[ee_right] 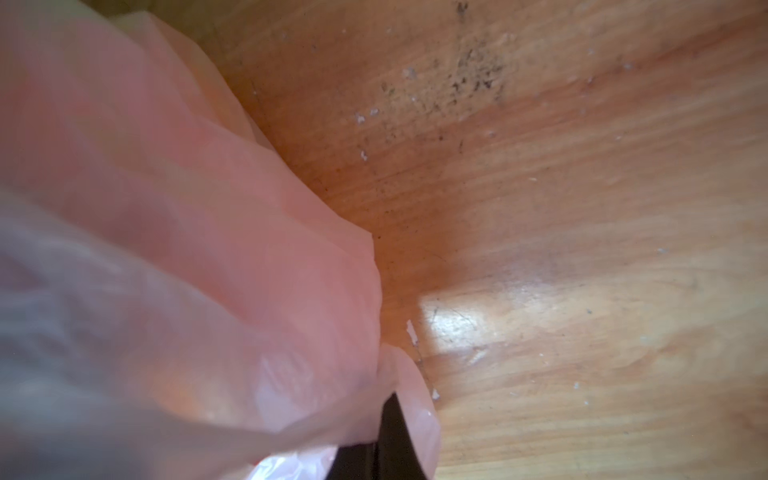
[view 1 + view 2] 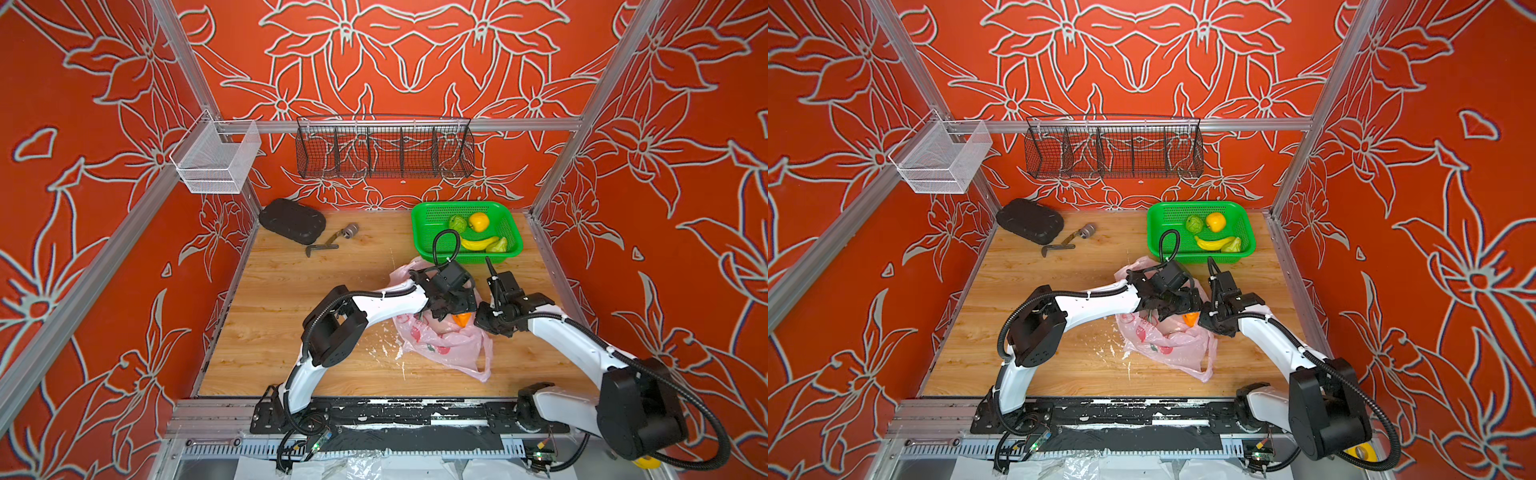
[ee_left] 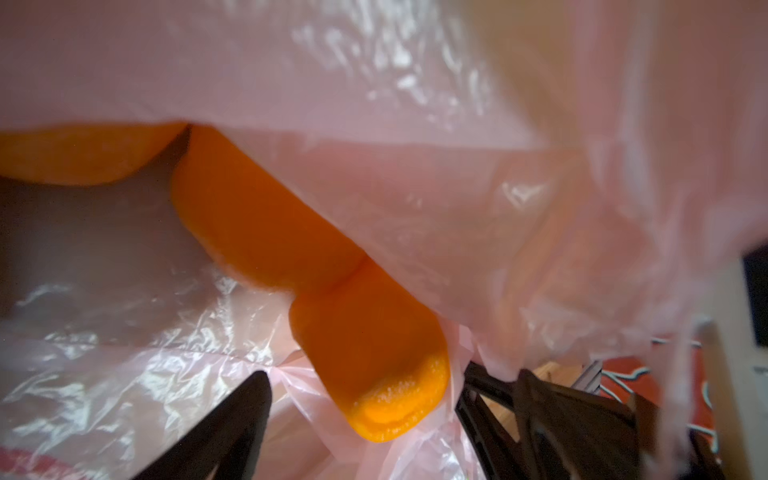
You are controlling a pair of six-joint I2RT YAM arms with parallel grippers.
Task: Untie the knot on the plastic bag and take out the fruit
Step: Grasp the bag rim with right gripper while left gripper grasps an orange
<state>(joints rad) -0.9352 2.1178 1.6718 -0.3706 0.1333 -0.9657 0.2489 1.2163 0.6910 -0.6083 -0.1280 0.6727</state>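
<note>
The pale pink plastic bag (image 2: 442,345) lies crumpled on the wooden table, mouth toward the two arms. An elongated orange fruit (image 3: 316,266) pokes out of the mouth and shows in both top views (image 2: 461,319) (image 2: 1191,319). My left gripper (image 3: 365,419) is open at the mouth; its black fingers (image 3: 232,428) stand either side of the fruit's tip without touching it. My right gripper (image 1: 390,444) is shut on a fold of the bag (image 1: 208,249) just above the table. The knot is hidden.
A green basket (image 2: 428,216) at the back right holds a green fruit (image 2: 457,223), a yellow-orange one (image 2: 478,221), a banana (image 2: 478,243) and another green fruit (image 2: 498,246). A black tray (image 2: 292,220) and a metal tool (image 2: 332,241) lie back left. Wire baskets (image 2: 384,153) hang on the rail.
</note>
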